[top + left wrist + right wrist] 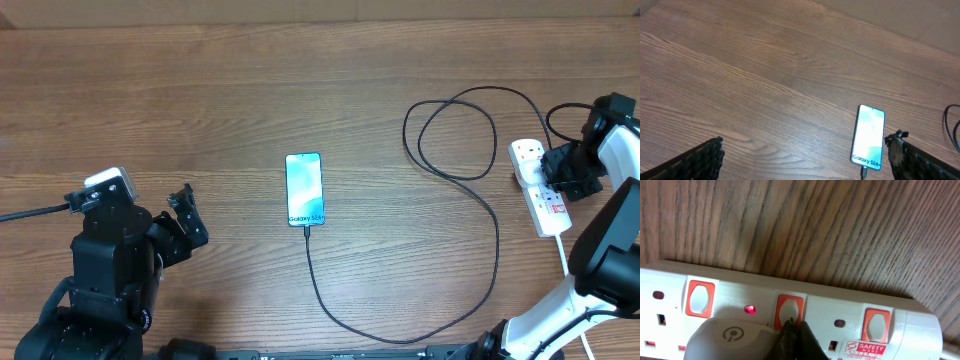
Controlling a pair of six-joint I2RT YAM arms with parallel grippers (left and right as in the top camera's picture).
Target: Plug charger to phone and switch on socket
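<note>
Socket (540, 195) lies at the right edge of the bench (200, 100); the charger (497, 250) sits in the phone (304, 189), mid-bench. Right claw (792, 330), tips together, meets the middle switch (790, 309); one red lamp (749, 309) glows. We advise pressing squarely. Left claw (188, 216) gapes, idle.

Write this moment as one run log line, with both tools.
phone: cable in | power strip: red light on | right tool: shut, at middle switch | left tool: open, away from phone

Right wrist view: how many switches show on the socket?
3. The left switch is by the frame's left side, the middle switch at the tips of the right pincer, and the right switch near the end of the socket. It runs off frame, so more may be hidden.
</note>
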